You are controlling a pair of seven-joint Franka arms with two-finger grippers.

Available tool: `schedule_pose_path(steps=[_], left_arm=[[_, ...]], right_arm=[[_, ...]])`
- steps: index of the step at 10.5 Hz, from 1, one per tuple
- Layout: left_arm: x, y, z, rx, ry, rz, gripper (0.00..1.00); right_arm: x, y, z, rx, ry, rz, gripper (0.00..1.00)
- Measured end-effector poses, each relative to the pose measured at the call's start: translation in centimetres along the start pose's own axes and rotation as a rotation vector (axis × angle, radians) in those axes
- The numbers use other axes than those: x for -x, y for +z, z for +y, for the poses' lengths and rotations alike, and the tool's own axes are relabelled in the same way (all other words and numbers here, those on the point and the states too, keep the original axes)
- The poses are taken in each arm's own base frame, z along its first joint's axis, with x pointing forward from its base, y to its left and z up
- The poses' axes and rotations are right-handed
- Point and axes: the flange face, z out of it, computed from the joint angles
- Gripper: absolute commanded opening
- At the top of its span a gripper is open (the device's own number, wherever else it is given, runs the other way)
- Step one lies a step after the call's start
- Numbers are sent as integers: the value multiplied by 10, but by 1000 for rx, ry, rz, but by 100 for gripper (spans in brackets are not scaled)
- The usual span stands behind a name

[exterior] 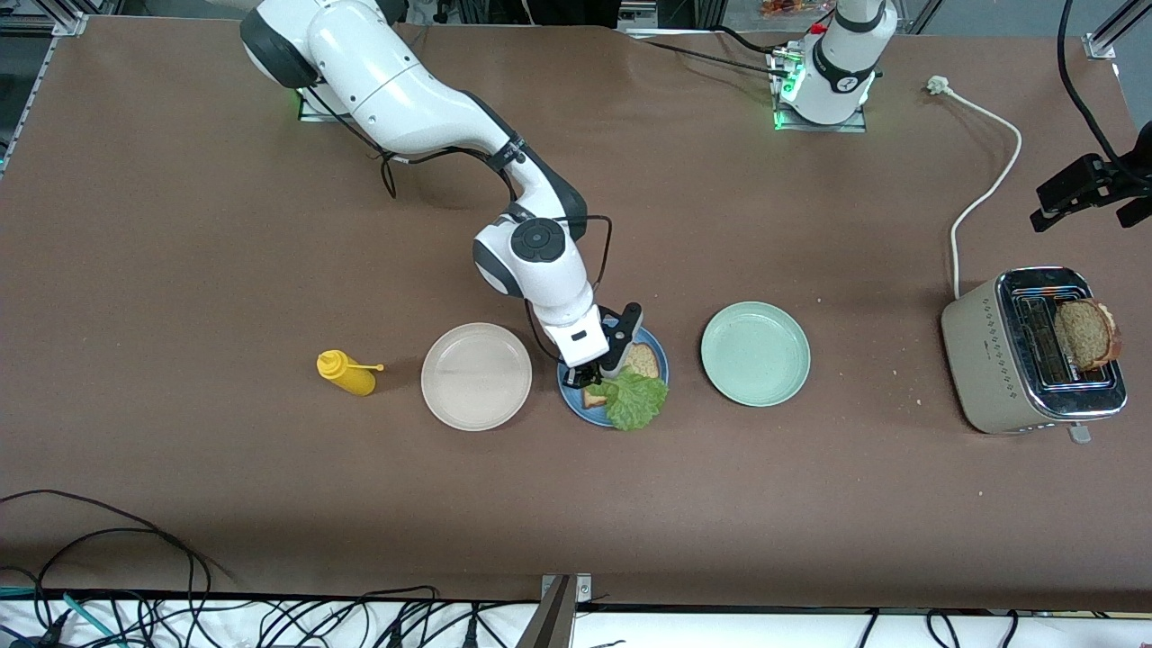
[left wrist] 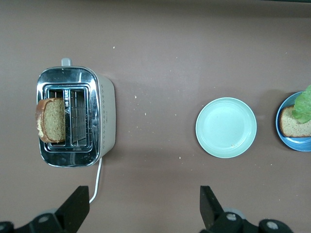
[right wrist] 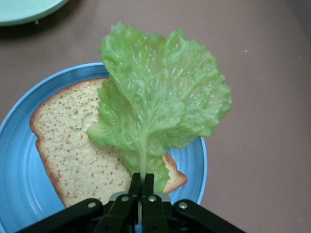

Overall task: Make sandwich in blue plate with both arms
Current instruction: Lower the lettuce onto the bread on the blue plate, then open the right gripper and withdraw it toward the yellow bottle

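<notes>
Lettuce [right wrist: 163,92] over bread [right wrist: 73,145] on the blue plate [right wrist: 19,160] — right gripper [right wrist: 142,187] pinched shut on the stem.

Held by its stalk end, leaf running lengthwise away from the fingers, overhanging the slice and the plate rim on the side nearer the front camera. Left gripper [left wrist: 143,206] waiting wide open and empty above the toaster [left wrist: 75,116] — second slice [left wrist: 51,120] standing in its slot, closest to that arm.
</notes>
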Motion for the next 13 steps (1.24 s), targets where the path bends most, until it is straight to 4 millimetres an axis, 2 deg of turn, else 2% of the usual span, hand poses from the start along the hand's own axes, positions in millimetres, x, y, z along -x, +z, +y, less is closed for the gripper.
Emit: schedule_pose_path(steps=[4,5,6,7,11,13], left_arm=[[0,0,0,0,0,0,100],[0,0,0,0,0,0,100],[0,0,0,0,0,0,100],[0,0,0,0,-1,0,100],[0,0,-1,0,-1,-1,100],[0,1,-1,0,-2,-1,100]], right_arm=[[2,0,1,-6,-94,-20,0],[3,-1,1,-13,-112,-36,38],[3,-4,2,-16,-119,-47,61],[2,-5,2,-18,-119,-50,98],[1,-6,1,-21,-95,-52,100],[-1,-24,8,-63,-46,-97,100]])
